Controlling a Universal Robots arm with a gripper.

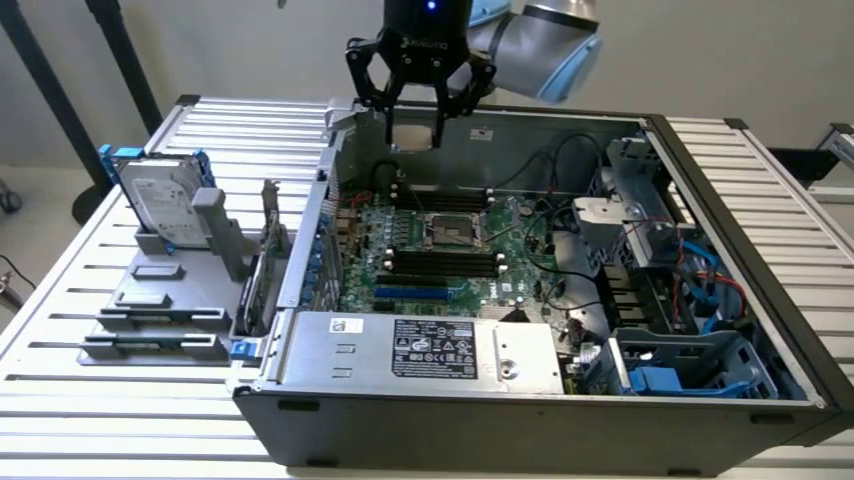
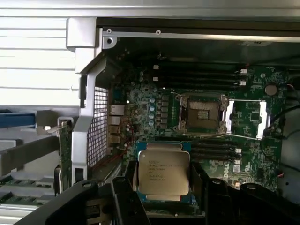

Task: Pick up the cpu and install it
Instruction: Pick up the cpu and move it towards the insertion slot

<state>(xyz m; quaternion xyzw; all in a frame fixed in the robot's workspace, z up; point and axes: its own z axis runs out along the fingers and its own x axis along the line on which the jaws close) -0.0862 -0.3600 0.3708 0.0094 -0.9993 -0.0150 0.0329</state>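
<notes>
One cpu (image 2: pixel 163 171) and one open socket (image 1: pixel 451 232) are counted. One case (image 1: pixel 534 425) is seen, with one motherboard (image 1: pixel 521 275) and one power supply (image 1: pixel 420 348) inside. One hard drive (image 1: pixel 160 205) and one gripper (image 1: pixel 416 138) are counted besides.

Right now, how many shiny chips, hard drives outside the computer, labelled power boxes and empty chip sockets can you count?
cpu, held between the gripper's fingers: 1
hard drive, standing outside the case: 1
power-supply box, with a label: 1
empty cpu socket: 1
Total: 4
</notes>
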